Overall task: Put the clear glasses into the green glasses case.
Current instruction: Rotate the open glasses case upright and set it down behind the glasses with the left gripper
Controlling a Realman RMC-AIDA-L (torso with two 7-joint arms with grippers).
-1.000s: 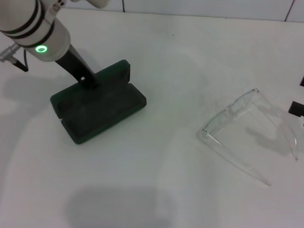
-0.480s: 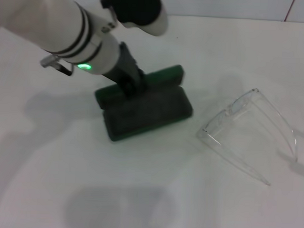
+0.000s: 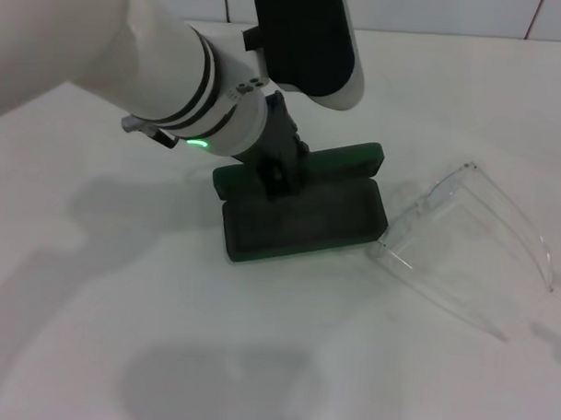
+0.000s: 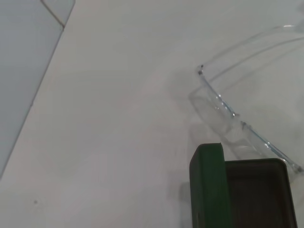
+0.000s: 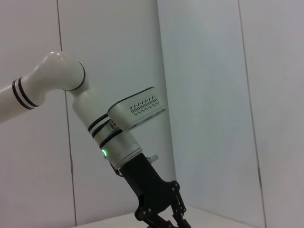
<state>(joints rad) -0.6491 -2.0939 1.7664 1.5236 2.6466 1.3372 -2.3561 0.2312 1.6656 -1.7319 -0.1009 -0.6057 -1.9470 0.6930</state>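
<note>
The case [image 3: 303, 215] is a dark green hinged box with rounded corners, lying open on the white desk [image 3: 119, 333]. Its tray faces up and shows a dark grey-green lining, while the brighter green lid [image 3: 342, 160] stands up along the far side. In the left wrist view one corner of the case [image 4: 209, 185] shows, with the lid edge upright beside the dark tray.

The glasses [image 3: 464, 239] are fully clear and colourless, with two separate lenses joined by a bridge and long thin arms unfolded. They lie on the desk just to the right of the case, the near lens corner touching or almost touching the case's right end; the exact contact cannot be told. The arms stretch away from the case toward the right and front edge of the desk. In the left wrist view the glasses [image 4: 228, 109] run close past the case's corner.

The left claw [image 3: 280, 173] reaches down from the white arm onto the case at the hinge line, its dark fingers set over the lid's left part, apparently closed on the case. The glasses lie apart from this claw, beyond the case's right end.

The right claw does not appear in any view.
</note>
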